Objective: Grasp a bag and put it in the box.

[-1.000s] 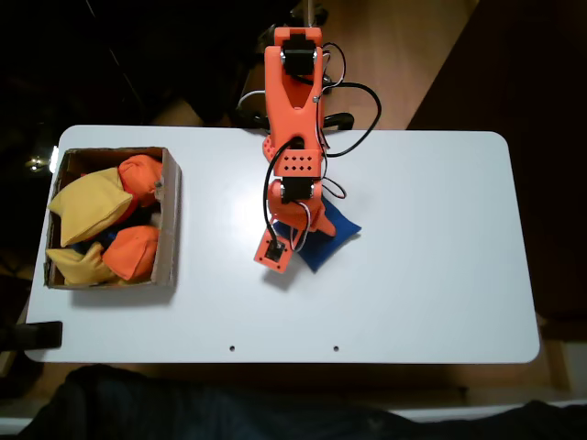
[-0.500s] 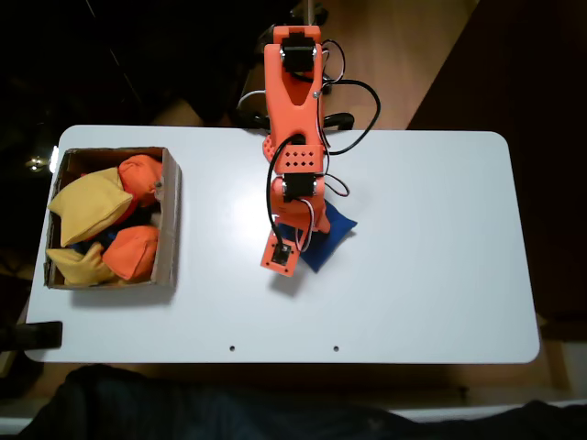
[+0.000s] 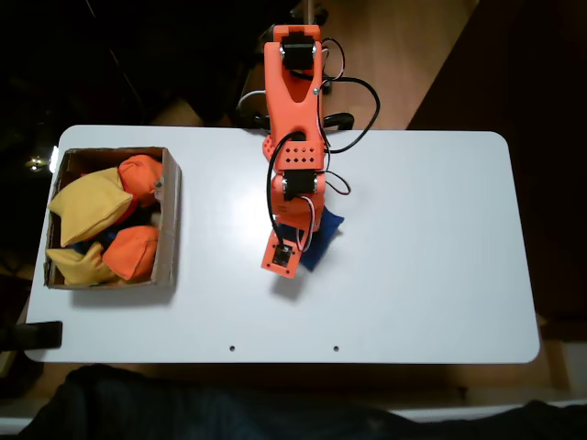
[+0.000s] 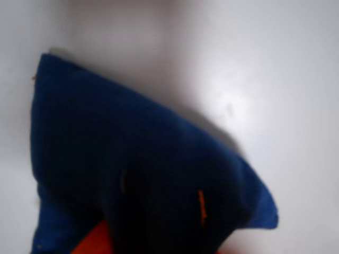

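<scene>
Gripper (image 3: 307, 240) fingers buried in blue beanbag (image 4: 132, 164), apparently clamped on it, near centre of white table (image 3: 431, 275); wrist view blurred. Cardboard box (image 3: 171, 220) far left, holding yellow and orange beanbags. Dark surroundings, wooden floor beyond

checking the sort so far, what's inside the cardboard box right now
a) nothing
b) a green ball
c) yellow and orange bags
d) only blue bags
c: in the fixed view the box holds yellow beanbags and orange beanbags, while the blue bag sits on the table under the arm.
</scene>
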You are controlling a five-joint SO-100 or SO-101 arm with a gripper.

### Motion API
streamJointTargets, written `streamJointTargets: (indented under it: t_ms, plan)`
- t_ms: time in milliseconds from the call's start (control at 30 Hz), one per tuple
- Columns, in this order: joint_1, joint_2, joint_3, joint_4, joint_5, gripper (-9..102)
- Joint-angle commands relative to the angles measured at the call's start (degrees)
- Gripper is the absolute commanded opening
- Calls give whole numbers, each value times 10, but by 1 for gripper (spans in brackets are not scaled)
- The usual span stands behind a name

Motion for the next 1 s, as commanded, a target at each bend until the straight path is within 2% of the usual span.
streamJointTargets:
  t_ms: [0, 400, 967]
  plan:
    - [19, 4, -1, 4, 4, 9]
    - [28, 45, -10, 4, 34, 0]
    - [49, 131, -35, 7, 104, 0]
